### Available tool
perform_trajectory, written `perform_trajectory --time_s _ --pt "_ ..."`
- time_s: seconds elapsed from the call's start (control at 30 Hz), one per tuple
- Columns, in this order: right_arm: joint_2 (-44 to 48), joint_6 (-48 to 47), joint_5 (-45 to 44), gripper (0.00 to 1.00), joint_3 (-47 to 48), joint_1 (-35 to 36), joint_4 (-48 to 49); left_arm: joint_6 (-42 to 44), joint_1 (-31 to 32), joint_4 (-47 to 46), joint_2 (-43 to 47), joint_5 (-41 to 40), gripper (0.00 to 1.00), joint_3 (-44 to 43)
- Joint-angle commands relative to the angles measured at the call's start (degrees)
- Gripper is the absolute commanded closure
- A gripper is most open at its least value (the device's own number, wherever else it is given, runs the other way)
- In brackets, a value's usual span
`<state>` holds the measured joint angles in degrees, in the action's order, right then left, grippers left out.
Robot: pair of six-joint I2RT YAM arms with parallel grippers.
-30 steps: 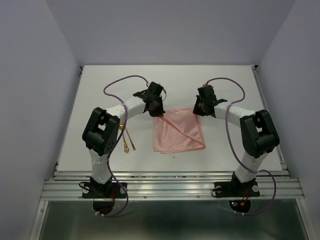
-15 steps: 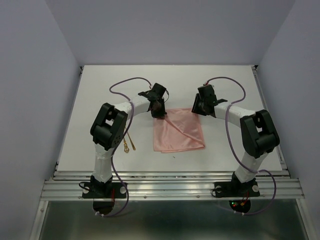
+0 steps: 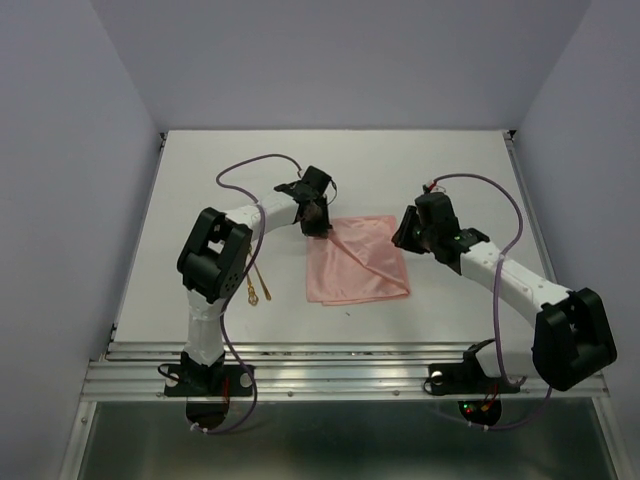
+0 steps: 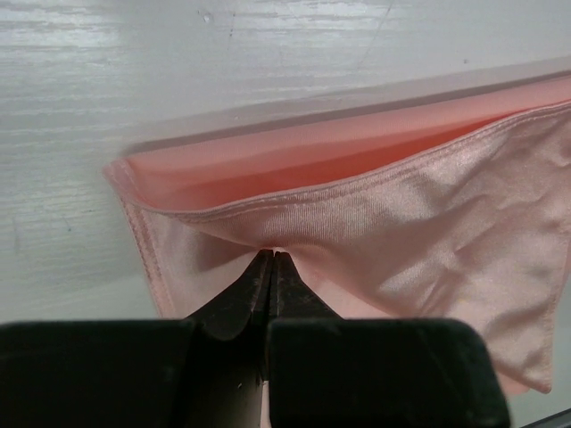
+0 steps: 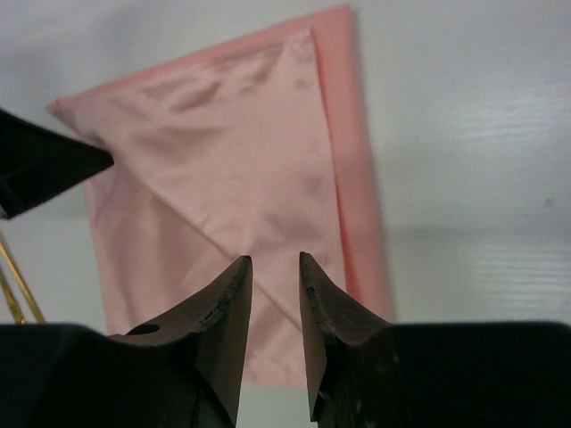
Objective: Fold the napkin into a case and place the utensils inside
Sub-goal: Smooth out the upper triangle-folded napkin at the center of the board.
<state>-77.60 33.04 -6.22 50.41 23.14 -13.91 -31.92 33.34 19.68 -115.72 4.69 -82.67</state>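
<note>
The salmon-pink napkin point(image 3: 358, 262) lies folded in the middle of the table, a diagonal crease across its top layer point(image 5: 223, 169). My left gripper point(image 3: 318, 222) is at its far left corner, shut on the top layer point(image 4: 357, 214). That layer is lifted off the one below, so a pocket gapes. My right gripper point(image 3: 406, 236) hovers over the napkin's right edge, open with nothing between its fingertips point(image 5: 275, 260). The gold utensils point(image 3: 255, 280) lie side by side left of the napkin, and their handles show at the left edge of the right wrist view point(image 5: 13, 290).
The white table point(image 3: 200, 180) ends at a metal rail point(image 3: 340, 365) in front of the arm bases. Pale walls close in the left, back and right sides. My left arm's purple cable point(image 3: 250, 165) loops above the table behind the gripper.
My right gripper has opened, let go of the napkin's far right corner and drawn back towards the near right, its elbow swinging outward. My left gripper has kept its pinch.
</note>
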Motion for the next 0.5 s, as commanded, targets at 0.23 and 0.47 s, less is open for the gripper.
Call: perform_trajectory --time_s 0.23,0.47 --pt "8.2 8.0 2.6 0.73 -9.1 5.9 -6.0 0.1 2.5 0.6 8.1 -0.1 0.93 2.5" --pt "6.7 7.6 2.1 0.78 -10.4 5.9 -6.5 1.1 2.9 -0.4 4.3 0.8 0.93 -2.7"
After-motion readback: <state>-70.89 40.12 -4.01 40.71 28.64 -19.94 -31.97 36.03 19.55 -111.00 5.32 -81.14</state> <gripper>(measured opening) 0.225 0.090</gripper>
